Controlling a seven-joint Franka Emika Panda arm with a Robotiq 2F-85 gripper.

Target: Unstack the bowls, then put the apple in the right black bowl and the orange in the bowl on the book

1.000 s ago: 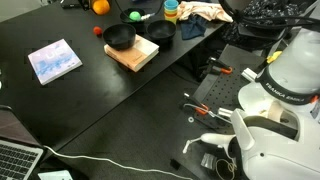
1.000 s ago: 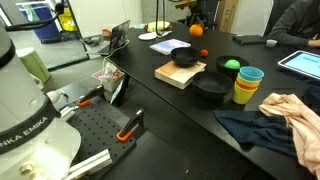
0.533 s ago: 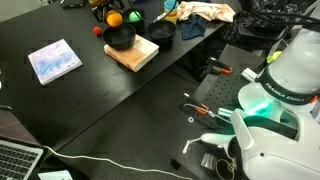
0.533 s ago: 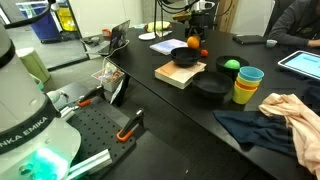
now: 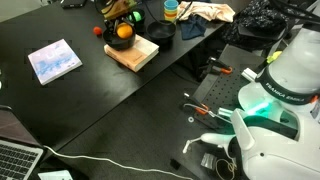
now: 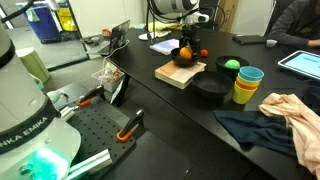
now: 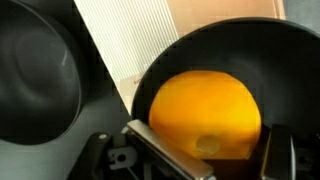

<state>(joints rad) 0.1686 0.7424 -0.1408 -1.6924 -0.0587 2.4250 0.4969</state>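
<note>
My gripper (image 5: 121,20) (image 6: 183,44) is shut on the orange (image 5: 123,32) (image 6: 184,52) (image 7: 205,112) and holds it down inside the black bowl (image 5: 118,41) (image 6: 186,61) (image 7: 225,32) that stands on the tan book (image 5: 135,54) (image 6: 178,75) (image 7: 125,40). In the wrist view a finger lies against each side of the fruit (image 7: 215,150). Another black bowl (image 5: 162,31) (image 6: 211,90) (image 7: 35,75) stands empty on the table beside the book. The green apple (image 6: 231,65) lies in a third black bowl behind that one.
A small red thing (image 5: 98,30) (image 6: 203,53) lies near the book. Stacked yellow and blue cups (image 6: 246,84) and a crumpled cloth (image 6: 285,115) sit beyond the empty bowl. A thin blue-and-pink book (image 5: 54,61) lies apart on the black table. A laptop (image 5: 15,160) is at the corner.
My gripper has carried the orange from behind the bowls over to the bowl on the book and lowered it into that bowl. The bowls, apple and book have not moved.
</note>
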